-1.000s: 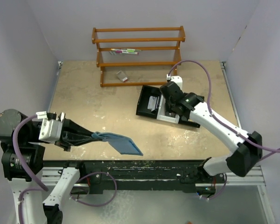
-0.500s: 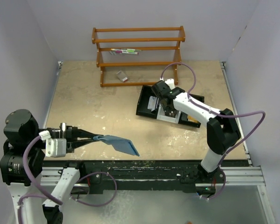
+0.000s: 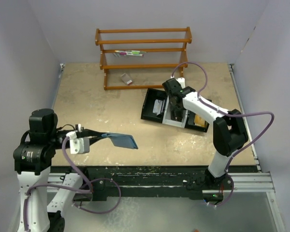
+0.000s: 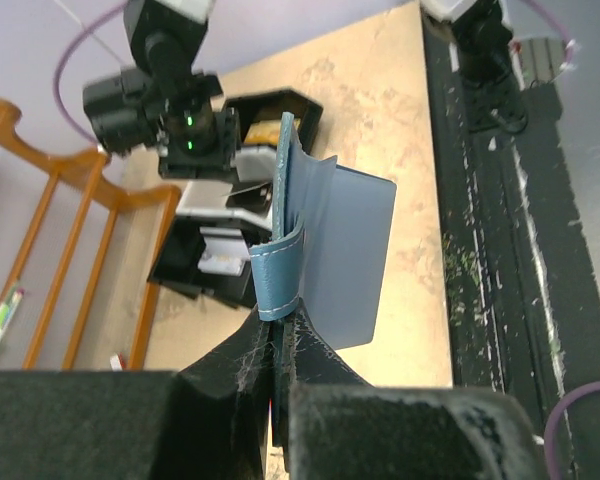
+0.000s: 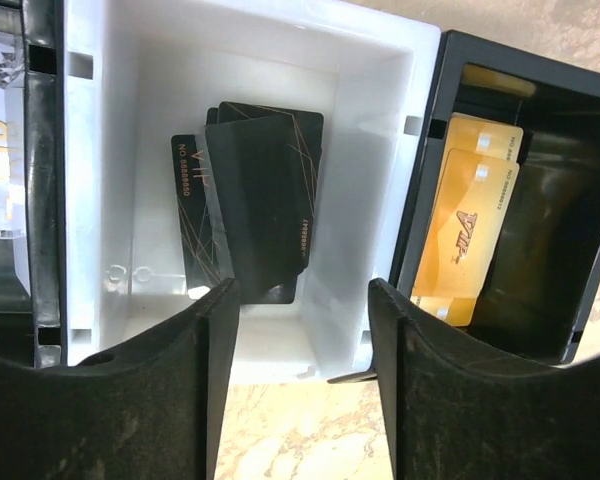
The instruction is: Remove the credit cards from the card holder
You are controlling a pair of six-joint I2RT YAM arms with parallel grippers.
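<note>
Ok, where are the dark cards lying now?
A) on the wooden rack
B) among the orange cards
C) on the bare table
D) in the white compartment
D: the right wrist view shows the dark cards inside the white compartment, apart from the orange cards next door.

card holder (image 4: 338, 245) is looking dusty teal-blue, with pale stitching running round its little tab. The credit cards (image 5: 265, 200) are showing black with thin coppery lines crossing them and pale lettering, sitting against a white tray section (image 5: 380, 130). The black section (image 5: 540, 55) beside it is showing orange-gold cards (image 5: 470, 225) with reddish script. Table (image 3: 101, 106) is coming across mottled tan, rack (image 3: 150, 41) glowing orange-brown
</note>
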